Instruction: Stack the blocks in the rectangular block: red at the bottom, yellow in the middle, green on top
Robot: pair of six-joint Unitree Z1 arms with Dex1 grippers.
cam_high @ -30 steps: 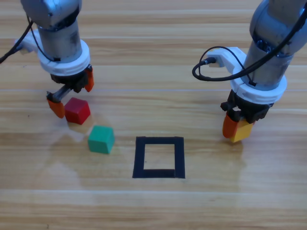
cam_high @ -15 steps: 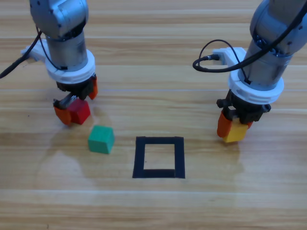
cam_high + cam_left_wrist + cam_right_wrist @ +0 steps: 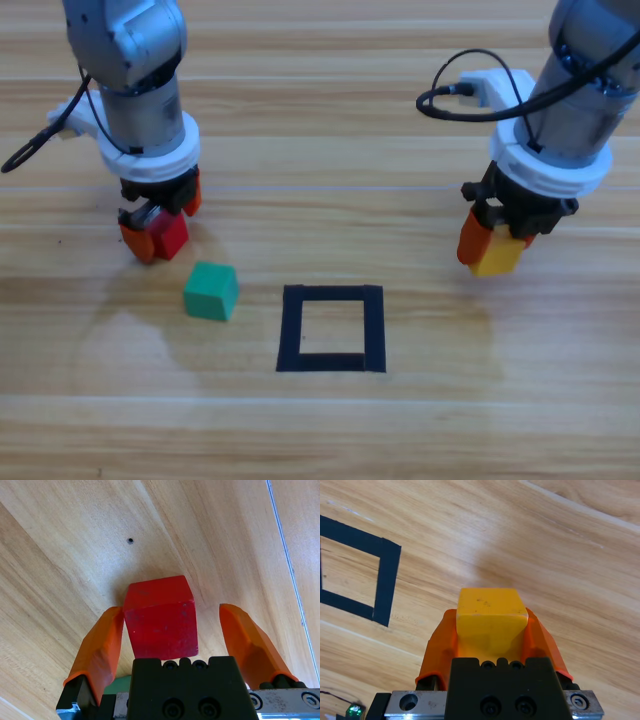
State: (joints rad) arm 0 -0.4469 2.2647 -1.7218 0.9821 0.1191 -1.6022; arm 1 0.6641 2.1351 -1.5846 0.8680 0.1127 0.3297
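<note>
red cube (image 3: 161, 615): matte, plain, sharp-edged; on the wooden table (image 3: 320, 60) at the left, well apart from the tape outline. it sits between the jaws of the left gripper (image 3: 158, 220). one jaw touches its side, the other stands off with a gap, so the jaws are partly open and not clamped.

yellow cube (image 3: 491, 617): plain, a few small dark specks on its top face; pinched between the closed jaws of the right gripper (image 3: 490, 245), right of the outline and a little farther back.

teal-green cube (image 3: 211, 290): plain, lying free on the table, left of the outline and just in front of the red cube.

rectangular block (image 3: 331, 328): flat black tape outline, bare wood inside.
</note>
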